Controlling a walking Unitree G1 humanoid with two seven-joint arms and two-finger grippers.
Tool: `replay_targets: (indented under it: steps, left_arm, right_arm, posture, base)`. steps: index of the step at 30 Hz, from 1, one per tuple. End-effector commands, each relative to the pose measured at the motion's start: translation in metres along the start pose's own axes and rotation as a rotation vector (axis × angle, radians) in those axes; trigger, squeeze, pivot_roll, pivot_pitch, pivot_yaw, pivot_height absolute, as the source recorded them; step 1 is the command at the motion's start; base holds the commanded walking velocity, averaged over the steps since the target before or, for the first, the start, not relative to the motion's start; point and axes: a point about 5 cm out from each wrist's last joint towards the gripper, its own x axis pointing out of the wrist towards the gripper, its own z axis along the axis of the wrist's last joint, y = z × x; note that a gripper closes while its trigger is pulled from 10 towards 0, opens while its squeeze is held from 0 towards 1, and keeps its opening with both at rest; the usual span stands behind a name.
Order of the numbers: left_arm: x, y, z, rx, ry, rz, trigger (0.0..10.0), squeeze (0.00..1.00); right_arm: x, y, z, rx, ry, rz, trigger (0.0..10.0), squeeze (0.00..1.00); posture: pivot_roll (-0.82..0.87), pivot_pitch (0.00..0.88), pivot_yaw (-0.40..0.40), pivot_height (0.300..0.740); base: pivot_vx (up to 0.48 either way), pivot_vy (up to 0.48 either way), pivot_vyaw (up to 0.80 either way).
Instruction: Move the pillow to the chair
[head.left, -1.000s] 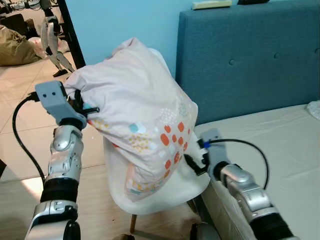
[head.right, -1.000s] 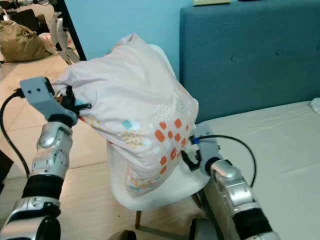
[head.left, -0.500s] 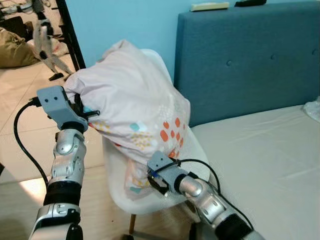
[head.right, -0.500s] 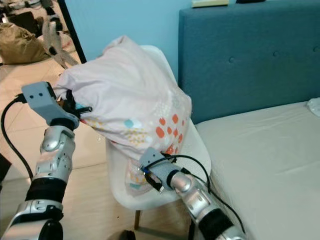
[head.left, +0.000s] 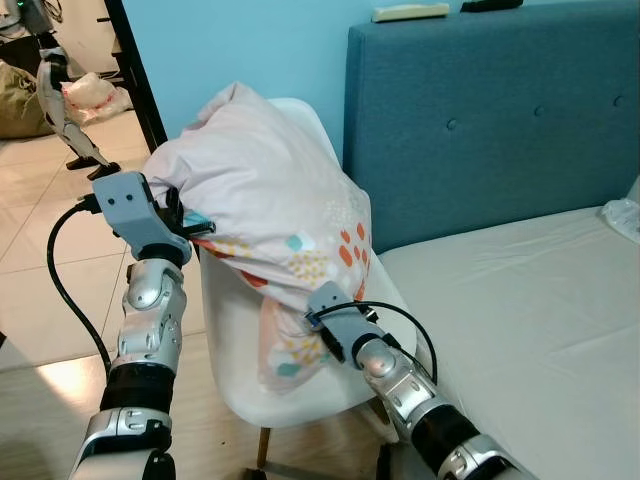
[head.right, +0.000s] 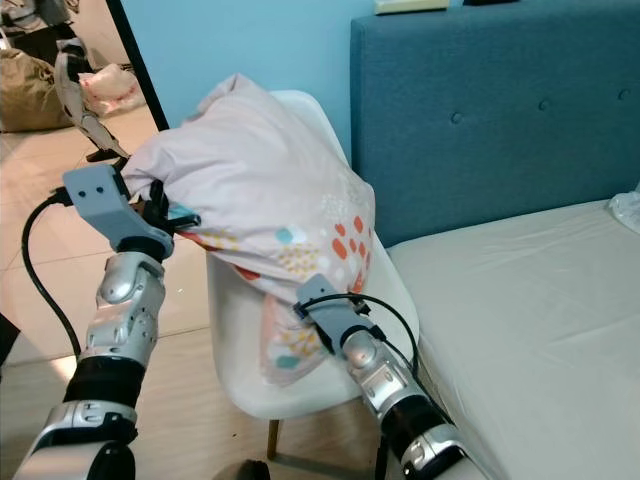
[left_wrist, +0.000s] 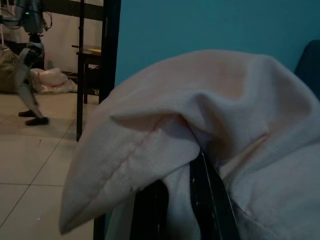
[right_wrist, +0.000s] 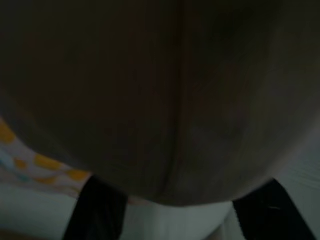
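Observation:
A pale pink pillow (head.left: 265, 200) with orange and teal dots drapes over the back and seat of a white shell chair (head.left: 320, 395). My left gripper (head.left: 198, 225) is at the pillow's left end, shut on a fold of its fabric. In the left wrist view the black fingers (left_wrist: 212, 210) pinch the cloth (left_wrist: 200, 100). My right gripper (head.left: 318, 325) is low at the front of the chair, pressed against the pillow's hanging lower edge. In the right wrist view its fingers (right_wrist: 95, 210) stand wide apart, open, with the pillow (right_wrist: 165, 100) close against them.
A bed (head.left: 530, 310) with a blue padded headboard (head.left: 500, 120) stands directly right of the chair. A black post (head.left: 140, 80) rises at the back left, with another robot's legs (head.left: 60, 100) beyond it. Tiled floor (head.left: 40, 270) lies to the left.
My right arm swung from the bed side of the chair to its front and went under the pillow's lower edge. The pillow settled lower on the chair. The camera shifted slightly.

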Motion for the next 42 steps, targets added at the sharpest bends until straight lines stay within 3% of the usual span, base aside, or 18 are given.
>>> replay_targets:
  steps: [1,2,4,10,17,23,27,28,29,30,31,32,33,35,37,39,40,42]
  left_arm:
    - [-0.001,0.003,0.002,0.013,-0.012,0.013,0.0,0.00]
    - [-0.001,0.003,0.002,0.013,-0.012,0.013,0.0,0.00]
    - [-0.001,0.003,0.002,0.011,-0.012,0.017,0.0,0.00]
    - [0.000,0.003,0.002,0.004,-0.011,0.018,0.0,0.00]
    - [0.000,0.000,0.000,-0.009,-0.003,0.011,0.0,0.00]
    - [-0.008,-0.004,-0.009,-0.030,0.031,0.004,0.0,0.00]
    - [-0.010,-0.004,-0.013,-0.031,0.045,0.008,0.0,0.00]
    - [-0.011,-0.003,-0.014,-0.025,0.051,0.010,0.0,0.00]
    - [-0.011,-0.003,-0.014,-0.025,0.051,0.010,0.0,0.00]
    - [-0.012,-0.002,-0.015,-0.022,0.055,0.011,0.0,0.00]
    - [-0.012,-0.001,-0.015,0.007,0.058,0.008,0.0,0.00]
    - [-0.013,0.001,-0.016,0.035,0.063,0.010,0.0,0.00]
    - [-0.013,0.001,-0.016,0.035,0.063,0.010,0.0,0.00]
    - [-0.015,0.008,-0.018,0.091,0.073,0.028,0.0,0.00]
    - [-0.015,0.011,-0.018,0.100,0.075,0.035,0.0,0.00]
    - [-0.015,0.016,-0.017,0.106,0.076,0.050,0.0,0.00]
    - [-0.015,0.017,-0.017,0.107,0.076,0.053,0.0,0.00]
    - [-0.014,0.018,-0.016,0.107,0.075,0.055,0.0,0.00]
  right_arm:
    - [0.003,-0.019,0.000,0.021,-0.002,-0.089,0.0,0.00]
    - [0.003,-0.019,0.000,0.021,-0.002,-0.089,0.0,0.00]
    - [0.003,-0.044,-0.005,0.039,0.012,-0.188,0.0,0.00]
    - [-0.001,-0.081,-0.015,0.082,0.026,-0.335,0.0,0.00]
    - [-0.005,-0.102,-0.022,0.095,0.028,-0.417,0.0,0.00]
    - [-0.015,-0.137,-0.025,0.092,0.009,-0.558,0.0,0.00]
    - [-0.014,-0.137,-0.025,0.149,-0.007,-0.536,0.0,0.00]
    - [-0.010,-0.126,-0.023,0.213,-0.024,-0.438,0.2,0.00]
    - [-0.010,-0.126,-0.023,0.213,-0.024,-0.438,0.2,0.00]
    - [-0.007,-0.118,-0.021,0.257,-0.039,-0.368,7.5,0.00]
    - [-0.002,-0.099,-0.016,0.339,-0.076,-0.205,10.0,0.00]
    - [-0.001,-0.081,-0.013,0.410,-0.105,-0.057,10.0,0.00]
    - [-0.001,-0.081,-0.013,0.410,-0.105,-0.057,10.0,0.00]
    - [-0.008,-0.061,0.002,0.586,-0.262,0.178,10.0,0.00]
    - [-0.012,-0.061,0.009,0.656,-0.332,0.228,10.0,0.00]
    - [-0.030,-0.066,0.026,0.846,-0.523,0.363,10.0,0.00]
    - [-0.043,-0.066,0.032,0.880,-0.606,0.471,10.0,0.99]
    - [-0.054,-0.064,0.035,0.853,-0.655,0.555,10.0,0.99]
  posture:
    - [-0.06,0.048,0.040,0.615]
    - [-0.06,0.048,0.040,0.615]
    - [-0.06,0.044,0.039,0.615]
    - [-0.06,0.037,0.042,0.615]
    - [-0.06,0.035,0.044,0.615]
    - [-0.06,0.026,0.048,0.615]
    - [-0.06,0.025,0.047,0.615]
    - [-0.06,0.026,0.049,0.615]
    - [-0.06,0.026,0.049,0.615]
    - [-0.06,0.026,0.049,0.615]
    - [-0.06,0.029,0.052,0.615]
    - [-0.06,0.029,0.052,0.615]
    - [-0.06,0.029,0.052,0.615]
    - [-0.06,0.033,0.053,0.615]
    - [-0.06,0.033,0.053,0.615]
    - [-0.06,0.037,0.052,0.615]
    - [-0.06,0.037,0.052,0.615]
    - [-0.06,0.038,0.053,0.615]
  base:
    - [0.000,0.000,0.00]
    - [0.000,0.000,0.00]
    - [0.000,0.000,0.00]
    - [0.000,0.000,0.00]
    - [0.000,0.000,0.00]
    - [0.000,0.000,0.00]
    - [0.000,0.000,0.00]
    - [0.000,0.000,0.00]
    - [0.000,0.000,0.00]
    - [0.000,0.000,0.00]
    - [0.000,0.000,0.00]
    - [0.000,0.000,0.00]
    - [0.000,0.000,0.00]
    - [0.000,0.000,0.00]
    - [0.000,0.000,0.00]
    - [0.000,0.000,0.00]
    - [0.000,0.000,0.00]
    - [0.000,0.000,0.00]
